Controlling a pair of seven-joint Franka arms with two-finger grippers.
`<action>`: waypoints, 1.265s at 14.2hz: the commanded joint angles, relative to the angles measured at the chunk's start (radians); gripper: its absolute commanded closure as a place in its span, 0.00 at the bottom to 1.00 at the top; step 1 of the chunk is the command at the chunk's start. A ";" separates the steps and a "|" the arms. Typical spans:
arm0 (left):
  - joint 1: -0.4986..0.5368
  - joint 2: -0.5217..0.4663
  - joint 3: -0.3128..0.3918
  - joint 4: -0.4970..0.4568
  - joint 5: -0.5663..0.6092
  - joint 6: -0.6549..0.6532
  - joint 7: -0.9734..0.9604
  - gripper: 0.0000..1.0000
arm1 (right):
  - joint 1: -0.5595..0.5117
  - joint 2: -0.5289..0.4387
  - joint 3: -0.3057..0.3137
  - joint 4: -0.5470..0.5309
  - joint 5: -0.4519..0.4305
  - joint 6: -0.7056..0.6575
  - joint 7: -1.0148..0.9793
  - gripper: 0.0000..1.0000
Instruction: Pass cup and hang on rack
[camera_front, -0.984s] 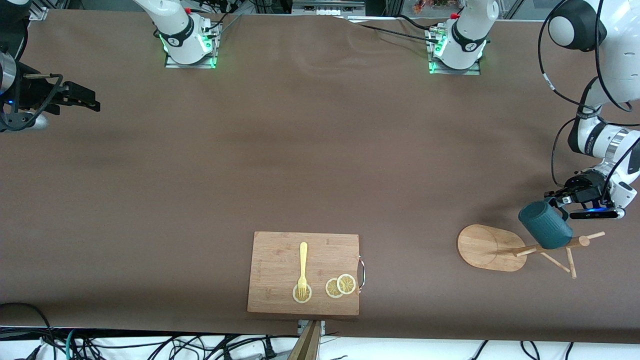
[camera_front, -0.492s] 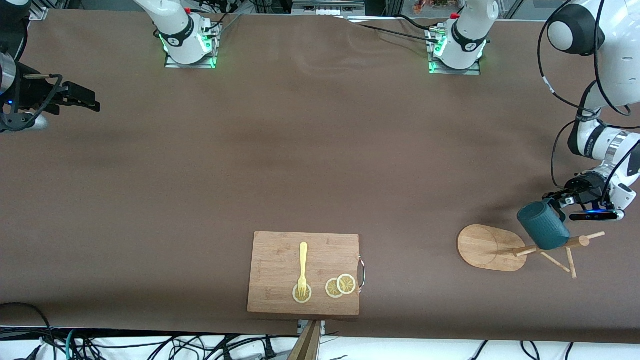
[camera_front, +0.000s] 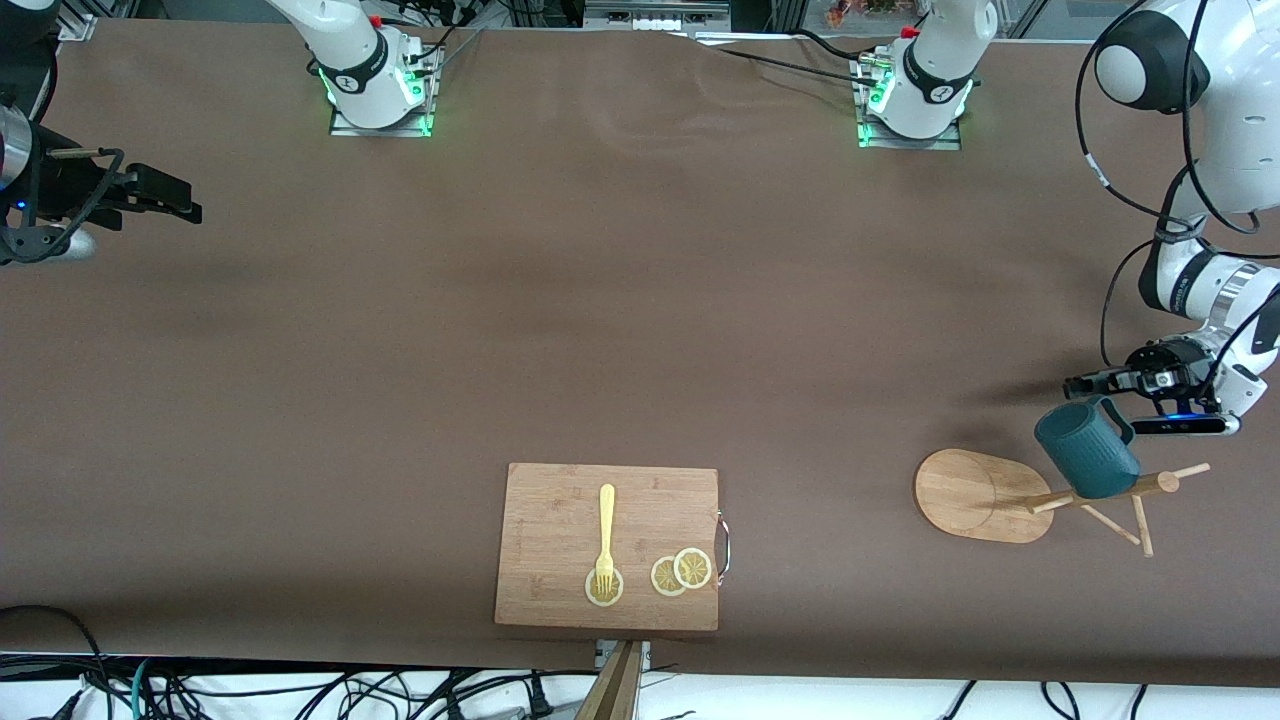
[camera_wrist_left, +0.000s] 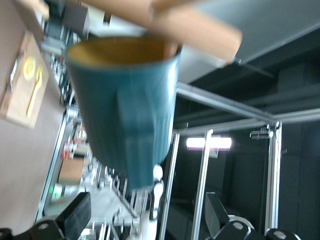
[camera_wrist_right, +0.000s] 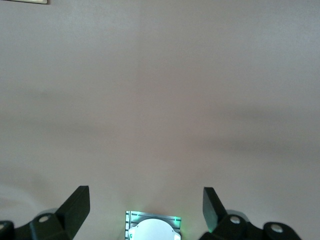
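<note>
On a peg of the rack (camera_front: 980, 493) we see the cup (camera_front: 1087, 459) hanging; at its one o'clock our left gripper (camera_front: 1082, 383) has its fingers spread, empty. Our right gripper (camera_front: 185, 205) waits, fingers apart.

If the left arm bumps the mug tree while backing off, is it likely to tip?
Probably somewhat. The rack has thin pegs and the cup hangs high on one, off to one side of the post. Its flat oval base should resist light knocks. The open left gripper sits close above the cup, so retreat carefully.
</note>
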 joint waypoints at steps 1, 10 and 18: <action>0.017 0.002 -0.003 0.030 0.104 -0.072 -0.010 0.00 | -0.005 -0.009 -0.003 -0.010 0.021 -0.006 -0.016 0.00; 0.024 -0.105 -0.006 0.082 0.368 -0.191 -0.019 0.00 | -0.006 -0.010 -0.003 -0.010 0.021 -0.006 -0.016 0.00; -0.124 -0.429 -0.006 0.218 0.832 -0.029 -0.047 0.00 | -0.006 -0.009 -0.003 -0.010 0.021 -0.006 -0.016 0.00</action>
